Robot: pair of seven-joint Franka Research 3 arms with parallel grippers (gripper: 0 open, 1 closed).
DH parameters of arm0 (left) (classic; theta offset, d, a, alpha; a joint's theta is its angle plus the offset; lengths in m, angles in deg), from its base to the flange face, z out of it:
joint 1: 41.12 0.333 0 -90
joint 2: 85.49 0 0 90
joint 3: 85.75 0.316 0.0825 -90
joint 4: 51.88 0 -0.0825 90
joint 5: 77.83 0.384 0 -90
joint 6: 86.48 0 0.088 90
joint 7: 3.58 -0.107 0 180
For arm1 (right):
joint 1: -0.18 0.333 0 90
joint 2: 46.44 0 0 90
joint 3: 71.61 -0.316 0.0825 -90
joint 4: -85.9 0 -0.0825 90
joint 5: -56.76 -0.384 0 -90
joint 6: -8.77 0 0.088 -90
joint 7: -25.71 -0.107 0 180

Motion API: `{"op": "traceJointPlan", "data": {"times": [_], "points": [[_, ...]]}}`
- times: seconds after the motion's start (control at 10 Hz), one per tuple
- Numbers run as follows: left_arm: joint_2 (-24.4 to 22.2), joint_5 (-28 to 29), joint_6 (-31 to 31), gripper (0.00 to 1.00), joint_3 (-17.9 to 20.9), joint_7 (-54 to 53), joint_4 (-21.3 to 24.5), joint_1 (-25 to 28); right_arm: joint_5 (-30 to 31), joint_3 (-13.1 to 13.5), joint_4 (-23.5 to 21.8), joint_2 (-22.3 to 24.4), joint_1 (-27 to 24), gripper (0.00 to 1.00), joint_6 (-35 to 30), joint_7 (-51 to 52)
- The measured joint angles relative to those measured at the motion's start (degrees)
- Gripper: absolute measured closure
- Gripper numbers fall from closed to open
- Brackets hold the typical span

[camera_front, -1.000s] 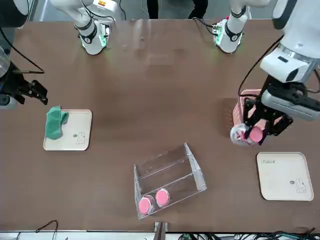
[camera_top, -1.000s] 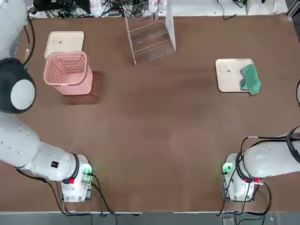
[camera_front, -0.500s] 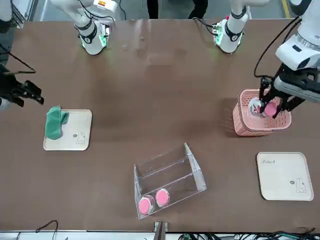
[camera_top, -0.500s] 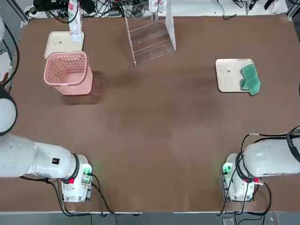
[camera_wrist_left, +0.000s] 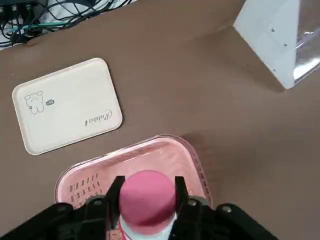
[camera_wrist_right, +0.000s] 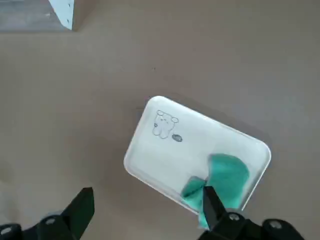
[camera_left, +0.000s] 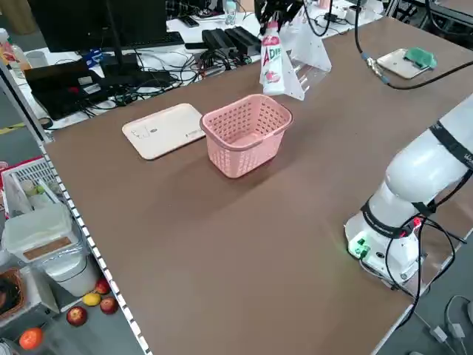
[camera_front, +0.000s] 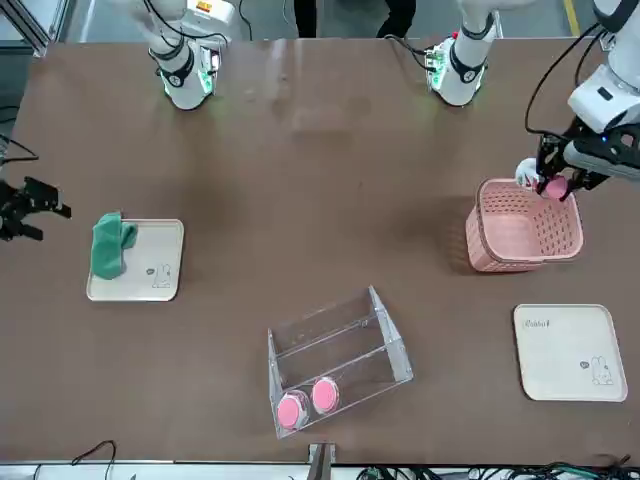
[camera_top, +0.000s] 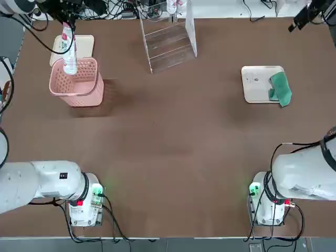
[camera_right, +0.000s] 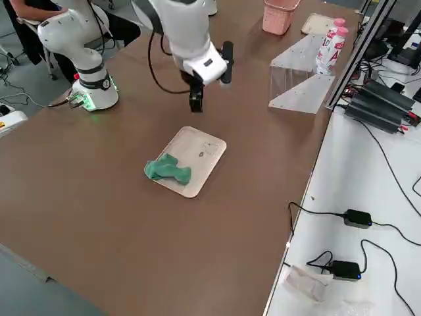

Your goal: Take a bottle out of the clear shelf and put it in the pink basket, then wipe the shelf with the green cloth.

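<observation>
My left gripper [camera_front: 548, 181] is shut on the small white bottle [camera_top: 68, 52], gripping it just under its pink cap [camera_wrist_left: 147, 192]. It hangs upright over the inside of the pink basket [camera_top: 79, 86], its base well above the rim [camera_left: 247, 111]. The clear shelf [camera_top: 168, 42] stands at the table's far edge with two more pink-capped bottles [camera_front: 308, 402] on it. The green cloth [camera_top: 280, 88] lies on the edge of a cream tray [camera_top: 257, 84]. My right gripper [camera_wrist_right: 147, 210] hangs open high above that tray and cloth [camera_wrist_right: 220, 182], holding nothing.
A second cream tray [camera_top: 73, 46] lies just beyond the basket. Cables and power bricks [camera_right: 358, 217] sit on the white bench behind the table's far edge. Bare brown tabletop [camera_top: 173, 136] spreads between basket, shelf and cloth tray.
My left gripper has carried the bottle from beside the basket to over its inside. The right gripper has drifted outward, above the cloth tray's far side.
</observation>
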Motion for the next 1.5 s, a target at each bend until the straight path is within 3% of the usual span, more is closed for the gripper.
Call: {"op": "traceJointPlan", "data": {"times": [0.2, 0.7, 1.2, 1.5], "points": [[0.47, -1.68, -7.82, 0.56, 0.02, -7.17, 5.38, 2.96, -3.39, 0.01, -0.48, -6.37, -4.37, 0.04, 2.73, 12.69], [3.16, -22.16, -10.5, 0.56, 0.26, -42.15, 6.68, 11.76, -8.35, -0.1, -0.81, -17.21, -12.78, 0.03, 6.55, 20.06], [5.79, -40.93, -2.72, 0.56, 0.33, -67.13, 7.17, 20.25, -12.39, -0.37, -0.97, -22.67, -13.38, 0.03, 8.99, 19.16], [8.75, -45.72, -0.6, 0.56, 0.32, -75.77, 7.3, 21.45, -12.9, -0.33, -0.97, -24.74, -14.51, 0.03, 9.26, 19.18]]}}
